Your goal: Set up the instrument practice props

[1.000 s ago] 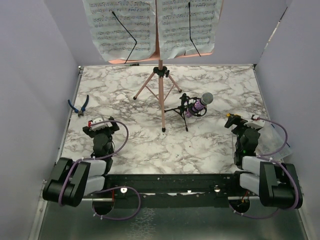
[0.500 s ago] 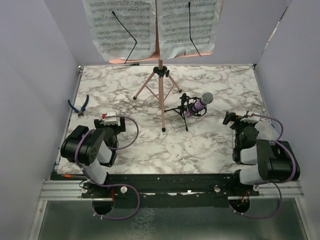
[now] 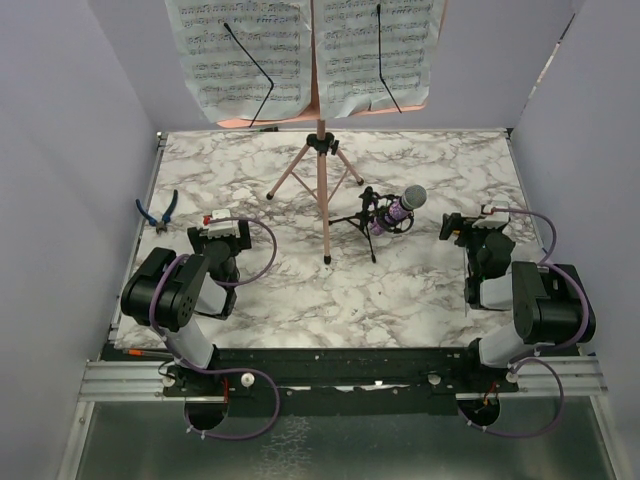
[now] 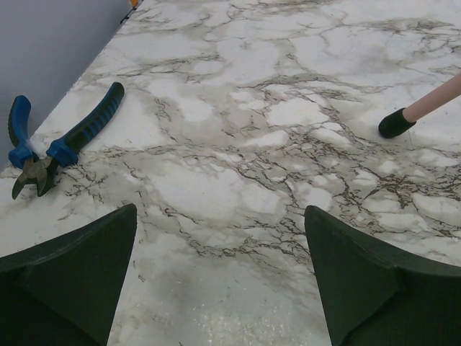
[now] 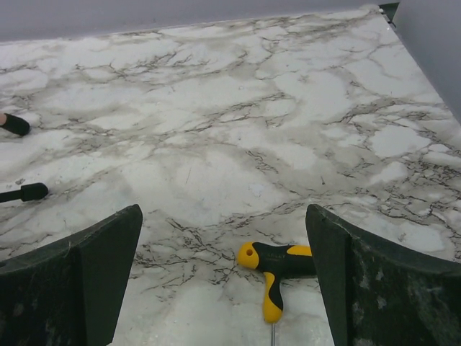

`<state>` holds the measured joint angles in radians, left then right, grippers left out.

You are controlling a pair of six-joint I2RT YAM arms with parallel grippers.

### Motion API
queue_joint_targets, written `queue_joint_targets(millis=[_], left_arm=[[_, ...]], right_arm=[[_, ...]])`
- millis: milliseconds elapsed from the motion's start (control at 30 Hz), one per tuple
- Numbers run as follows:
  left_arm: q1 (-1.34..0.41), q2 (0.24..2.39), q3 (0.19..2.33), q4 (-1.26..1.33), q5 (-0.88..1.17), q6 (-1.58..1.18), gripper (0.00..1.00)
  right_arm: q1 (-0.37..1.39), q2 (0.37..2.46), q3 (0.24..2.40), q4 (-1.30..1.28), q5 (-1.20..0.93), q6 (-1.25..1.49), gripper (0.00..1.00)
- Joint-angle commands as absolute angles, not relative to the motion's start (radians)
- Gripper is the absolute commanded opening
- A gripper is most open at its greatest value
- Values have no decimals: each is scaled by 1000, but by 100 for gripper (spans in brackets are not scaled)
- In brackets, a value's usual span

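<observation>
The pink music stand stands on its tripod legs at the back centre, with white sheet-music pages spread across its desk. To its right the glittery purple microphone rests in the small black tripod mount. My left gripper hovers low at the left, open and empty, short of the stand's foot. On the right side my right gripper is also open and empty, just right of the microphone. The left wrist view shows wide jaws, and so does the right wrist view.
Blue-handled pliers lie near the left wall, also seen in the left wrist view. A yellow-and-black screwdriver lies under my right gripper. Light grey walls close in the marble table on three sides.
Both arms have moved a short way over the table. The left gripper shifted right and away, the right gripper left and away. Both stayed open.
</observation>
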<state>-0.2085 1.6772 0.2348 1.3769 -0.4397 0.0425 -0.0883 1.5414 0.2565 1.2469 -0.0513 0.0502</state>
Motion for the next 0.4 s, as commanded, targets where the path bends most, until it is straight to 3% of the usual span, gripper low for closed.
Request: queue_joint_targets(millis=[0,367], left_arm=[[-202,1664,239,1358,-468,26,99],[-198,1662,241,1351,-465,24,99]], right_arm=[[-89,1537,256,1195,-94,23,100],[-89,1546,253,1222,-95,26,100]])
